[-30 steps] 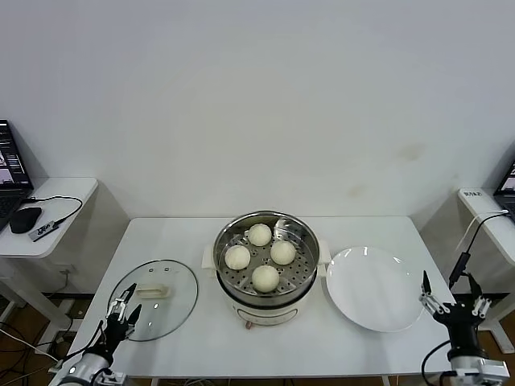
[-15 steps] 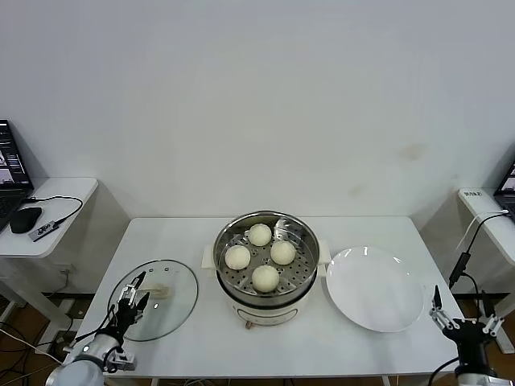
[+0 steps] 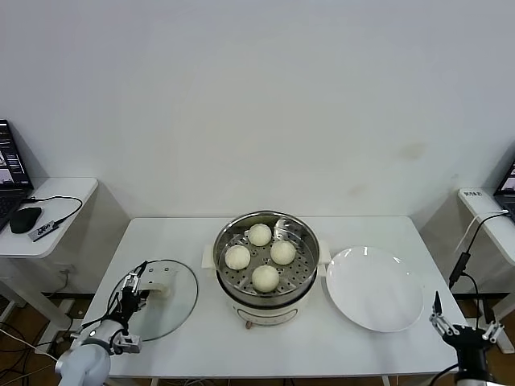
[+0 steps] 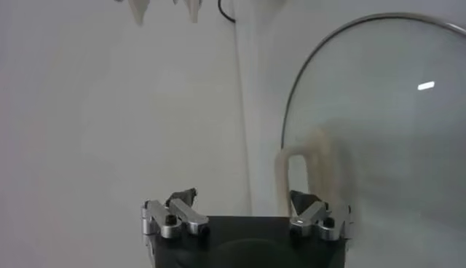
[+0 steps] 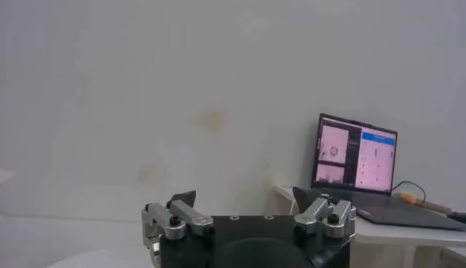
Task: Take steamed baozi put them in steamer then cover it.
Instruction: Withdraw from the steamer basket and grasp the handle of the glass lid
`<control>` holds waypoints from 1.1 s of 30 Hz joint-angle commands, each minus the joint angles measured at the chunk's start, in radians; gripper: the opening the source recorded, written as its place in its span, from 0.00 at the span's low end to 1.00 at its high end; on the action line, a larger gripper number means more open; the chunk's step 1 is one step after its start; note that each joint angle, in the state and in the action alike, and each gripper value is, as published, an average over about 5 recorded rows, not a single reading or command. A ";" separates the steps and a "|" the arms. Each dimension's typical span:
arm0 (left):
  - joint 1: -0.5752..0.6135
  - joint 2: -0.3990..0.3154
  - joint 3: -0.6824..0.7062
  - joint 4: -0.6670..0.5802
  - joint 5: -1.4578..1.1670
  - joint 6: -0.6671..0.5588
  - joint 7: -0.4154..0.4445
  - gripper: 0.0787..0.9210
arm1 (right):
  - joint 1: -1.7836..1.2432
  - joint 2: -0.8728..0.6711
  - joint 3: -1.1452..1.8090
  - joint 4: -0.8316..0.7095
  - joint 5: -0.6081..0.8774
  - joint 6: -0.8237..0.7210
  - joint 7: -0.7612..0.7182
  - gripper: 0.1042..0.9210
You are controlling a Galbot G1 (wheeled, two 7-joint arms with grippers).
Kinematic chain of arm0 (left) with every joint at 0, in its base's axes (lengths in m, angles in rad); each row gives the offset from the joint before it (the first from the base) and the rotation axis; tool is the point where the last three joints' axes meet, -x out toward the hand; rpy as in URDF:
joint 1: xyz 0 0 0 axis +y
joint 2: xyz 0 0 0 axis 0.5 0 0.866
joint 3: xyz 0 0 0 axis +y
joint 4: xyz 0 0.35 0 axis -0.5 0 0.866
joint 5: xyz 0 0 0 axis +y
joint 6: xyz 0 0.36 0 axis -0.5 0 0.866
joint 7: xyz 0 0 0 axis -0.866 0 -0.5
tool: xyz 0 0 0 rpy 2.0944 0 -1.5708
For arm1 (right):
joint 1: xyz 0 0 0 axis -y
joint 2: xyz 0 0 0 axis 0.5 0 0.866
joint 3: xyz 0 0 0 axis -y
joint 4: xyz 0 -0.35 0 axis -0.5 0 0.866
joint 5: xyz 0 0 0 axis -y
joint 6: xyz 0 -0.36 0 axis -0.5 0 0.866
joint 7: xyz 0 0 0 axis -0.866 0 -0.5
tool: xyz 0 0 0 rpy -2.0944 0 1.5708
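Four buns point(image 3: 264, 256) sit in the steamer point(image 3: 266, 265) at table centre. Lid point(image 3: 158, 298) lies flat at the steamer's 9 o'clock, uncovered pot. Left gripper point(image 3: 136, 283) over the lid's handle point(image 3: 155, 289), jaws released. Right gripper point(image 3: 463, 332) at plate's point(image 3: 374, 288) 4 o'clock, released, holding nothing.

We saw a round steamer point(image 3: 266, 294) of shiny, mirror-bright stainless steel, with a perforated steel tray inside and a smooth cream-white base that looked like plastic. Four small cream-white buns point(image 3: 265, 277) on the tray had a smooth, matt skin. The round clear glass cover point(image 3: 169, 307) had a thin metal rim and a matt cream-white handle. The round white plate point(image 3: 374, 288) looked glossy, and the white table point(image 3: 322, 350) looked smooth and matt.
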State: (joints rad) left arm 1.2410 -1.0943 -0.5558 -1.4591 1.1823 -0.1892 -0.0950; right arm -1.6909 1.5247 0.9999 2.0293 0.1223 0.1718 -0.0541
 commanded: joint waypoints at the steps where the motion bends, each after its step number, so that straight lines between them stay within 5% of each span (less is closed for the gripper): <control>1: -0.056 -0.013 0.011 0.076 -0.032 -0.001 -0.011 0.88 | 0.001 0.006 -0.003 -0.014 -0.010 0.003 0.000 0.88; 8: -0.058 -0.028 0.010 0.112 -0.037 -0.003 -0.034 0.84 | 0.007 0.004 -0.007 -0.022 -0.013 0.001 0.000 0.88; 23: -0.020 -0.036 -0.005 0.094 -0.077 -0.004 -0.104 0.32 | 0.012 -0.004 -0.022 -0.025 -0.012 0.002 -0.001 0.88; 29: 0.012 -0.023 -0.017 0.008 -0.107 0.007 -0.115 0.12 | 0.013 -0.011 -0.037 -0.026 -0.016 0.001 -0.001 0.88; 33: 0.050 -0.003 -0.039 -0.094 -0.110 0.057 -0.106 0.08 | 0.015 -0.018 -0.046 -0.023 -0.021 0.000 -0.003 0.88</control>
State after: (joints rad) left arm 1.2424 -1.1168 -0.5748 -1.4038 1.0913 -0.1818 -0.1964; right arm -1.6771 1.5112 0.9653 2.0040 0.1054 0.1724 -0.0565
